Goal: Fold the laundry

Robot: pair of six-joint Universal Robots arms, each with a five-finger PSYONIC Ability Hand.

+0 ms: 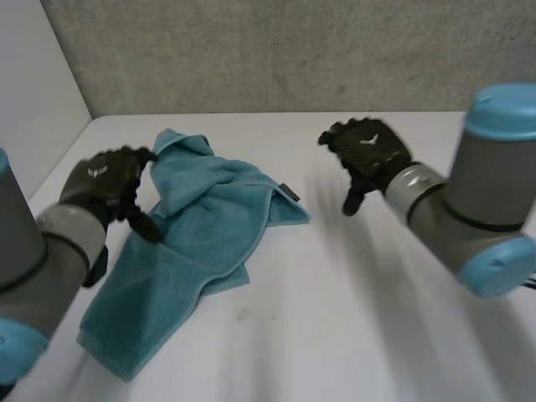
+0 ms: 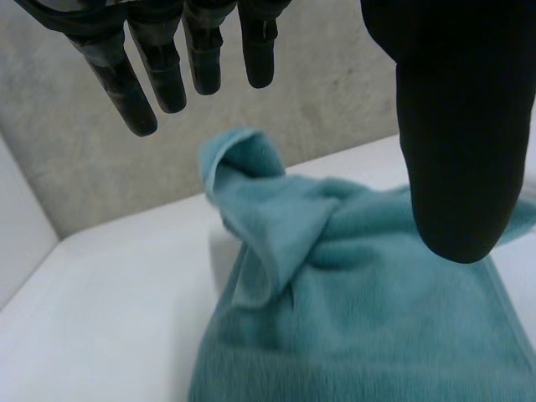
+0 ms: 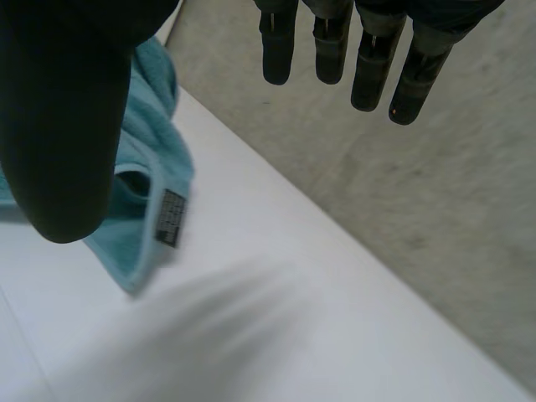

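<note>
The towel [image 1: 209, 209] lies rumpled on the table [image 1: 360, 318], so folding has hardly begun. It is bunched and loosely doubled over itself, with no clean, squared fold anywhere. One corner [image 2: 243, 155] stands up in a twisted peak just beyond the left hand's fingertips, and a long flap trails back past that hand's wrist.

The left hand [image 1: 105, 184] hovers over the towel's left edge. Its fingers [image 2: 134, 92] are straight and spread well away from the thumb [image 2: 456, 151], and nothing is held between them. The cloth is under the palm, but I cannot tell whether any finger touches it.

The right hand [image 1: 368, 149] hangs over bare table, apart from the towel. It is likewise spread, fingers straight, thumb wide, gripping nothing. The nearest part of the towel is the corner with the small label [image 3: 170, 216], which lies just beside its thumb in the right wrist view.

By my reading nearly all the work is left. The towel must be pulled flat, its corners found and squared, then folded over at least once and smoothed. Neither hand has a hold on it, so the next grasp is likely at the peaked corner and the labelled corner.
</note>
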